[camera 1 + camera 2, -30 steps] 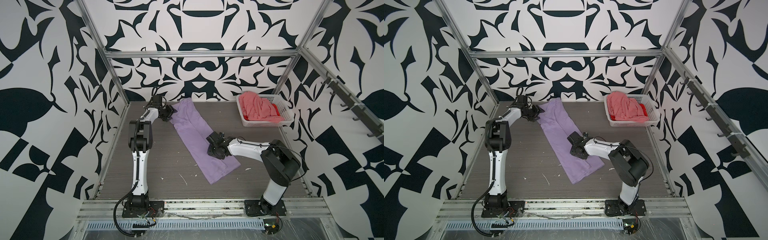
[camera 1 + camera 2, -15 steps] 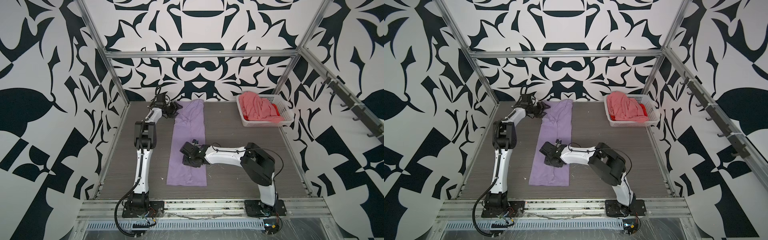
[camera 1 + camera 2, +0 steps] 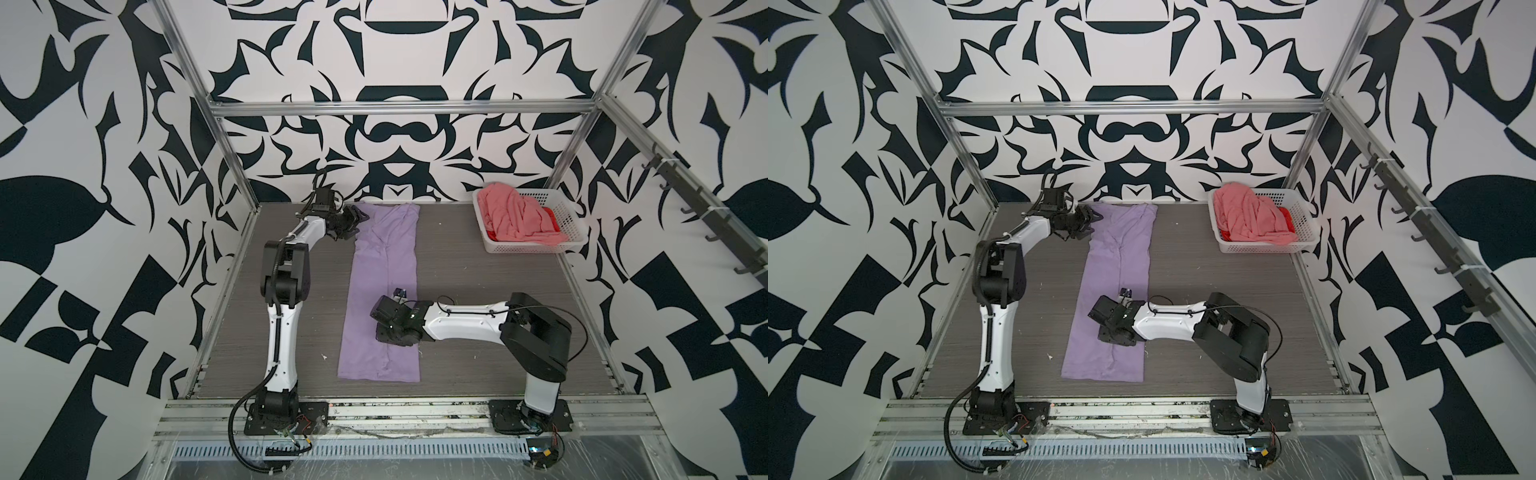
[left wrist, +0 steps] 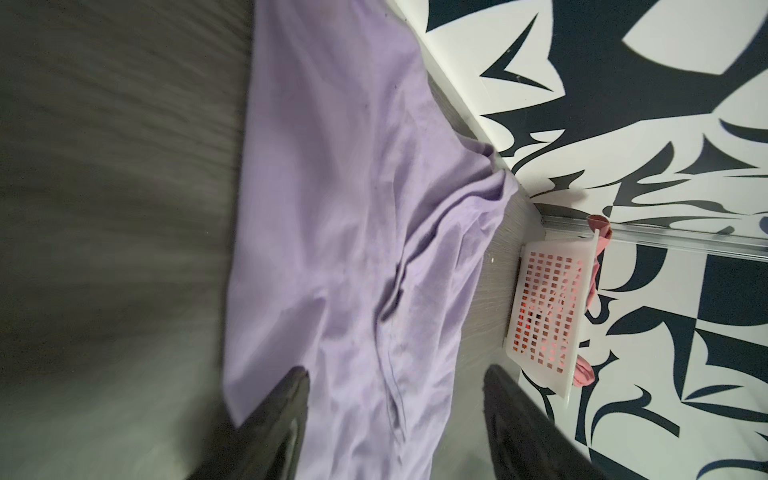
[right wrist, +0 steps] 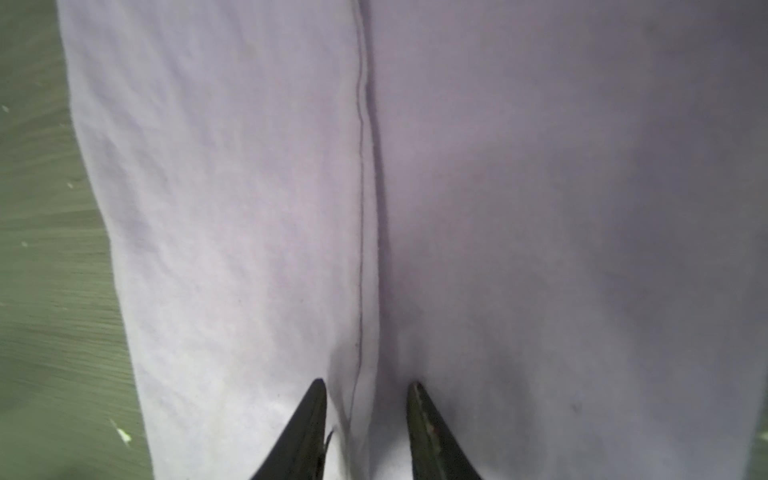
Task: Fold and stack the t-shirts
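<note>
**Two ends to bring together on one long strip**

One shirt is in work: the lavender tee [image 3: 382, 291] lies flat on the table [image 3: 478, 270], left of centre, already narrowed into a long band that runs from the near edge to the far wall. The salmon-pink tee [image 3: 515, 216] and the red tee [image 3: 550, 216] sit heaped in the white basket [image 3: 528, 248] at the far right, well apart from it.

The left gripper [image 3: 358, 217] is at the band's far left corner with its jaws spread wide and nothing clamped. The right gripper [image 5: 365, 386] is low over the nearer half of the band, jaws partly apart either side of a lengthwise edge line. As far as we can see the cloth lies flat between them, so we judge that it has no hold either.

We judge the step in hand to be the crosswise fold.

- We should take both corners of one end, so the band lifts evenly.
- We should pinch every layer, or the narrow folds may slide open.
- The far end is rumpled against the wall, so we should smooth it or fold from there.
- We should lay the edges square and leave clear table for stacking.
</note>
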Controlling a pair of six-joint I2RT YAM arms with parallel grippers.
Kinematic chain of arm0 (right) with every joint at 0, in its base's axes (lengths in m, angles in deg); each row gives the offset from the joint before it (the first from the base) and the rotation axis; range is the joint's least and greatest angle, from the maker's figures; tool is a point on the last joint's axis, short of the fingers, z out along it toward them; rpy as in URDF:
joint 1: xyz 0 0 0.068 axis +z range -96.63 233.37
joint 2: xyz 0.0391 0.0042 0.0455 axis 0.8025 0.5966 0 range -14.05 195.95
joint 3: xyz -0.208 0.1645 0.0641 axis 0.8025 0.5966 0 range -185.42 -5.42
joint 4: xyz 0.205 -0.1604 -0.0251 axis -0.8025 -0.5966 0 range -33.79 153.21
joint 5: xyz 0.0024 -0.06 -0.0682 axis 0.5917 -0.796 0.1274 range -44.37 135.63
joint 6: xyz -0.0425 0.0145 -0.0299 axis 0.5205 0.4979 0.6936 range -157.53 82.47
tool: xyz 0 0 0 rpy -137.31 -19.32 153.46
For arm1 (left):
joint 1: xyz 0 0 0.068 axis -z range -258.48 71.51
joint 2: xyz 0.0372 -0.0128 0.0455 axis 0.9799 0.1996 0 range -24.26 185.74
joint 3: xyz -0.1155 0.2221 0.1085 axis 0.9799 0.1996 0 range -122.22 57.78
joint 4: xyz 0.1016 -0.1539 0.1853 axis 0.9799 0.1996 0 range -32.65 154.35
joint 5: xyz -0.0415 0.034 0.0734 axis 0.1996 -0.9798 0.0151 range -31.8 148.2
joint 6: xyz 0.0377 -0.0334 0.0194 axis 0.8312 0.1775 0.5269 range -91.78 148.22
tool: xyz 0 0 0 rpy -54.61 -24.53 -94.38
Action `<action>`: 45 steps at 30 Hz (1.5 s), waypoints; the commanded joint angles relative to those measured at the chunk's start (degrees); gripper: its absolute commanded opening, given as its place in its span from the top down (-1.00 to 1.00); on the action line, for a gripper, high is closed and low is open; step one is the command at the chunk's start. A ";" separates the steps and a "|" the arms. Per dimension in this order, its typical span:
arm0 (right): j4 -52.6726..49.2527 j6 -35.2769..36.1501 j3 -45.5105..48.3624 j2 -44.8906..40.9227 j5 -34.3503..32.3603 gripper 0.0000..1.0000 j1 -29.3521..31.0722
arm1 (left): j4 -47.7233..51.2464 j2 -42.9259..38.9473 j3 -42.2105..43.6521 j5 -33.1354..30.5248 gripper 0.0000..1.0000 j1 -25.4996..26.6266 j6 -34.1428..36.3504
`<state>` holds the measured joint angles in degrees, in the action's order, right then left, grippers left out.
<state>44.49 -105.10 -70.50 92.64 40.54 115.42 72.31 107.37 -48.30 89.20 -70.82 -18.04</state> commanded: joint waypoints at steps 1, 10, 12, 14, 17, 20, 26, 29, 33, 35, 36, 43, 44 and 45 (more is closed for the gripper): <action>-9.01 3.96 -0.31 -0.58 -2.09 0.24 0.36 | -0.52 -9.27 7.54 -2.35 -0.39 -1.50 2.54; -10.18 8.72 -1.27 -3.65 -2.41 0.24 0.45 | 5.07 -30.31 31.77 -8.29 -0.39 -0.94 2.65; -9.79 8.91 0.03 -5.63 -2.84 0.24 0.45 | 7.31 -34.64 36.23 -11.29 -0.39 -0.17 1.92; -9.70 9.04 1.65 -8.13 -3.37 0.23 0.45 | 12.33 -38.10 38.85 -14.02 -0.38 0.91 2.84; -8.94 8.54 4.78 -12.47 -4.48 0.23 0.58 | 18.22 -43.37 43.69 -16.05 -0.35 3.44 3.00; -5.89 5.96 10.30 -17.65 -5.32 0.21 0.54 | 22.41 -50.25 50.17 -20.07 -0.35 7.69 1.47; 1.31 -0.57 21.22 -26.36 -7.81 0.16 1.12 | 29.54 -66.23 62.79 -21.95 -0.35 12.55 -7.06; 1.41 -1.76 23.13 -26.85 -8.01 0.14 1.80 | 30.39 -73.32 68.02 -23.13 -0.31 14.89 -11.20; 1.56 -3.05 22.64 -24.27 -6.72 0.11 3.92 | 33.45 -78.12 71.97 -23.09 -0.29 17.90 -14.70; 2.13 -4.73 22.78 -23.61 -7.26 0.09 5.49 | 33.73 -78.59 74.28 -23.03 -0.28 20.42 -17.01; 2.63 -5.66 23.17 -23.43 -7.70 0.06 6.37 | 33.74 -78.78 75.46 -23.28 -0.29 21.75 -17.98; 4.66 -9.51 26.10 -25.02 -9.52 -0.04 9.59 | 32.93 -80.57 80.67 -23.55 -0.28 28.53 -21.15; 4.15 -9.65 26.20 -25.45 -9.75 -0.04 9.74 | 32.07 -80.65 81.29 -23.20 -0.28 29.02 -21.30; 3.47 -10.01 26.38 -26.12 -9.92 -0.04 10.06 | 29.91 -80.91 81.91 -22.54 -0.28 29.47 -21.58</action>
<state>48.44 -112.88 -44.47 68.95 33.22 124.94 102.84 27.22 32.02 66.73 -42.52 -37.01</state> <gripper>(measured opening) 0.520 0.638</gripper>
